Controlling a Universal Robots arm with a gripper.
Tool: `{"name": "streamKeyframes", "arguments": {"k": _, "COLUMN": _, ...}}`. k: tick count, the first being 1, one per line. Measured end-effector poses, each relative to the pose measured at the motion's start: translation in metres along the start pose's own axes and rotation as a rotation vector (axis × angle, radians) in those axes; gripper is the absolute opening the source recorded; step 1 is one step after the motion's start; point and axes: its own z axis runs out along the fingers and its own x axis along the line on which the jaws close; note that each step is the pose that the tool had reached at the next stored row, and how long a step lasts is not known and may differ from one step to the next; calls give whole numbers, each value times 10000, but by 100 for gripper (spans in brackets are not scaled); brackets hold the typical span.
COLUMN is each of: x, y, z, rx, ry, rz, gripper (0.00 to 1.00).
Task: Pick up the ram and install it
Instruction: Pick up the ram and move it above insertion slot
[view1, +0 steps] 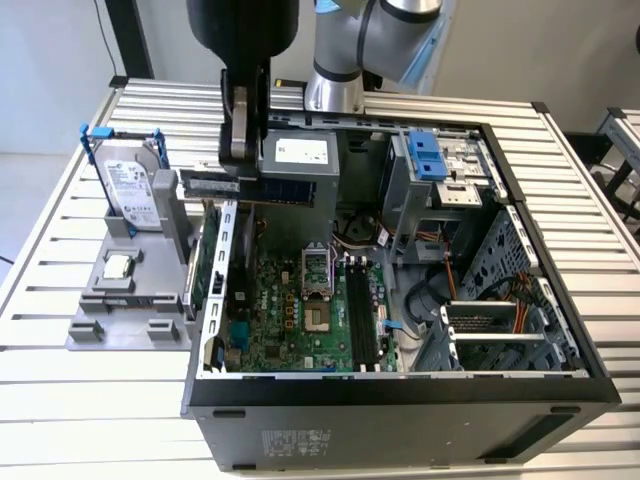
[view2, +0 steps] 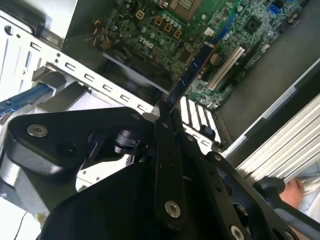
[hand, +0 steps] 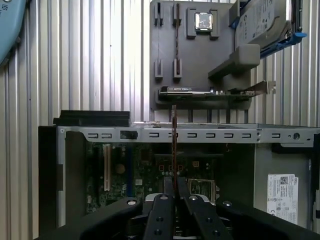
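Ram (hand: 174, 150), clamped between the gripper's (hand: 175, 186) fingers and projecting beyond their tips, is lifted over the computer case (view1: 400, 388), not yet seated in the slots (view1: 362, 315) below.

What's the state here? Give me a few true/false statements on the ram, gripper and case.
1. The gripper is shut on the ram. True.
2. The ram is seated in a black motherboard slot. False: it is held in the air over the open case, apart from the slots.
3. The hard drive with blue clips stands on edge in the grey holder outside the case. True.
4. The case's side panel is on. False: the case is open and the motherboard is exposed.
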Motion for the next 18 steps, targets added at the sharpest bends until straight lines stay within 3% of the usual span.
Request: {"name": "streamKeyframes", "arguments": {"k": 18, "x": -6, "y": -608, "z": -28, "rx": -191, "ry": 2, "rz": 15, "gripper": 0}}
